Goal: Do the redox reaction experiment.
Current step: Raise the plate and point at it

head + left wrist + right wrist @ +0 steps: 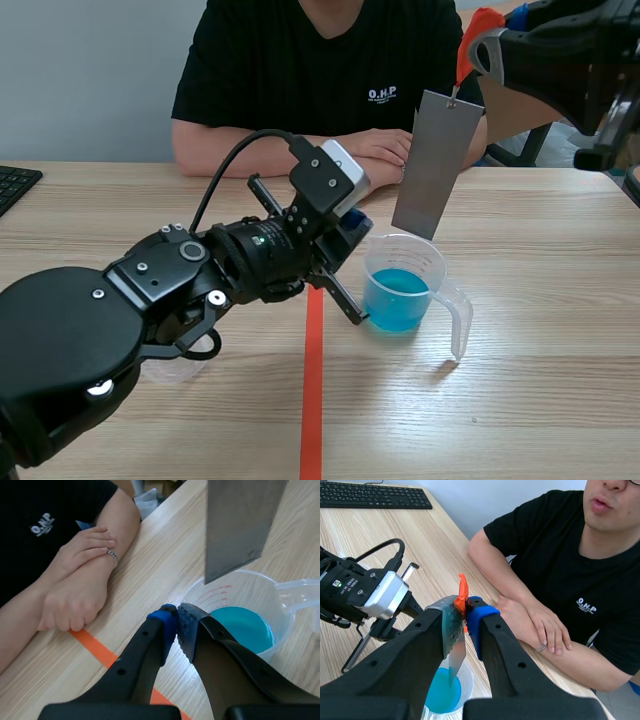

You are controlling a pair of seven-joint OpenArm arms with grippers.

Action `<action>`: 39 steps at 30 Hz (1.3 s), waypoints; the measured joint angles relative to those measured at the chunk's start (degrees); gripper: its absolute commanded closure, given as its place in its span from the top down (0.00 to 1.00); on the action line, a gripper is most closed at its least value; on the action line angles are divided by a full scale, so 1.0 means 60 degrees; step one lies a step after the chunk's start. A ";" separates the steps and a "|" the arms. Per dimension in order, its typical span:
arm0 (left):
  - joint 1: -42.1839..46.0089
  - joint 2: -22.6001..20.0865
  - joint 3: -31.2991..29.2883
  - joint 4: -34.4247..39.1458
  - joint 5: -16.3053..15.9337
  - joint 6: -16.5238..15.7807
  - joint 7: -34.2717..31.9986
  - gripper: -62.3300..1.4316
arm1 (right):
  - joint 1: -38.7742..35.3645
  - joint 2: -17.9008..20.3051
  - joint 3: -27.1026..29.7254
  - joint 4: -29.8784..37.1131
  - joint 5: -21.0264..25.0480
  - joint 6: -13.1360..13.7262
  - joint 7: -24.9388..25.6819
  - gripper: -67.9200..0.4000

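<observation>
A clear plastic beaker (432, 262) with blue liquid (397, 300) stands to the right of the orange tape line. My left gripper (358, 240) is at its left rim; in the left wrist view the fingers (177, 622) are shut on nothing beside the beaker (240, 587). A grey metal plate (437, 165) hangs tilted from an orange tag (478, 28), its lower edge just above the beaker's far rim. My right gripper (490, 50), raised at the far right, is shut on that tag (462, 596). Below the right gripper (461, 609) the plate (454, 640) points down at the liquid (442, 695).
A person sits across the table with crossed forearms (370, 150) resting on it, close behind the plate. A black keyboard (15, 185) lies at the far left edge. The tape line (313, 380) runs toward me. A small clear object (175, 370) sits under my left arm.
</observation>
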 measured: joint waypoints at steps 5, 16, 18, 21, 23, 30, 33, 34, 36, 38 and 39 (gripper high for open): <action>0.0000 -0.0007 0.0000 0.0000 -0.0164 -0.0117 -0.0018 0.09 | 0.0000 0.0000 0.0000 0.0000 0.0000 0.0000 0.0000 0.03; -0.0004 -0.0004 -0.0007 0.0000 -0.0164 -0.0503 -0.0033 0.09 | 0.0000 0.0000 0.0000 0.0000 0.0000 0.0000 0.0000 0.03; 0.0000 -0.0004 -0.0007 0.0000 -0.0164 -0.0506 -0.0033 0.09 | 0.0000 0.0000 0.0000 0.0000 0.0000 0.0000 0.0000 0.03; 0.0000 -0.0004 -0.0007 0.0000 -0.0164 -0.0506 -0.0033 0.09 | 0.0000 0.0000 0.0000 0.0000 0.0000 0.0000 0.0000 0.03; 0.0000 -0.0004 -0.0007 0.0000 -0.0164 -0.0506 -0.0033 0.09 | 0.0000 0.0000 0.0000 0.0000 0.0000 0.0000 0.0000 0.03; 0.0000 -0.0004 -0.0007 0.0000 -0.0164 -0.0506 -0.0033 0.09 | 0.0000 0.0000 0.0000 0.0000 0.0000 0.0000 0.0000 0.03; 0.0000 -0.0004 -0.0007 0.0000 -0.0164 -0.0506 -0.0033 0.09 | 0.0000 0.0000 0.0000 0.0000 0.0000 0.0000 0.0000 0.03; 0.0000 -0.0004 -0.0007 0.0000 -0.0164 -0.0506 -0.0033 0.09 | 0.0000 0.0000 0.0000 0.0000 0.0000 0.0000 0.0000 0.03; 0.0000 -0.0004 -0.0007 0.0000 -0.0164 -0.0506 -0.0033 0.09 | 0.0000 0.0000 0.0000 0.0000 0.0000 0.0000 0.0000 0.03; 0.0000 -0.0004 -0.0007 0.0000 -0.0164 -0.0506 -0.0033 0.09 | 0.0000 0.0000 0.0000 0.0000 0.0000 0.0000 0.0000 0.03; 0.0000 -0.0004 -0.0007 0.0000 -0.0164 -0.0506 -0.0033 0.09 | 0.0000 0.0000 0.0000 0.0000 0.0000 0.0000 0.0000 0.03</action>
